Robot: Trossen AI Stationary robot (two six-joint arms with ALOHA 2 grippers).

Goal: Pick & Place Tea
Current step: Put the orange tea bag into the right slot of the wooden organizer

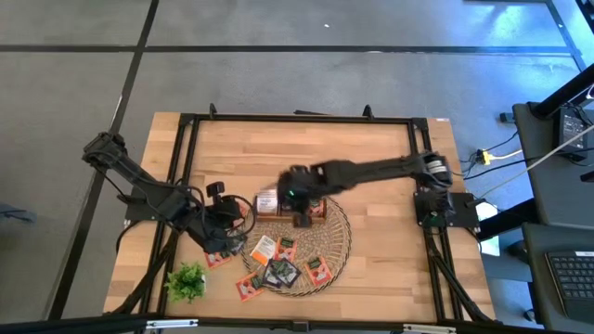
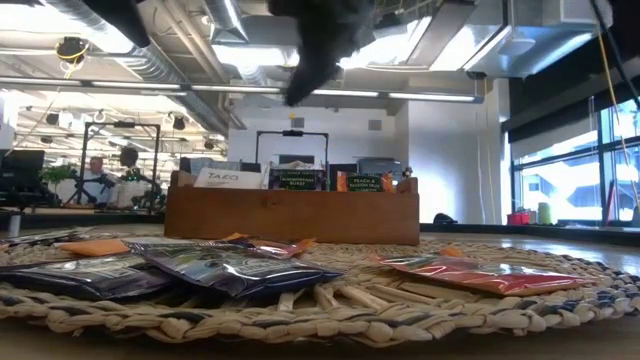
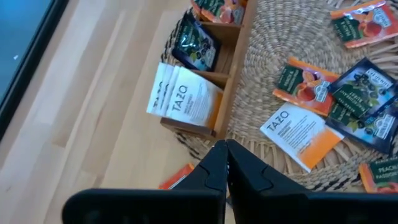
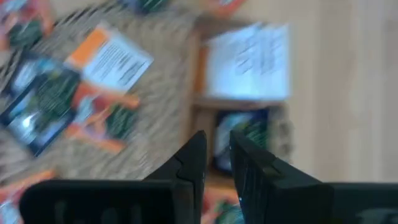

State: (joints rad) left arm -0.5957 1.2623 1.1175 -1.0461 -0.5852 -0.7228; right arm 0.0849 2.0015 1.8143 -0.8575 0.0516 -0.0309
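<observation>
Right gripper hovered over the middle compartment of the wooden tray, fingers parted by a narrow gap and holding nothing. Directly beneath those fingers stood a dark sachet in that compartment; just beyond it, in the end compartment, leaned a stack of white Tazo sachets. Off to one side of the right gripper lay the round wicker mat, strewn with loose tea sachets: white-and-orange, dark, and orange-and-green ones, flat and partly overlapping.

Left gripper waited high beside the tray's white-sachet end, near the mat's edge, fingers pressed together and empty. Just ahead of it leaned the white Tazo stack; farther on, across the mat, lay a white-and-orange sachet. Below the left gripper, on bare table, lay one orange sachet. Nearer the front edge of the table sat a green plant sprig.
</observation>
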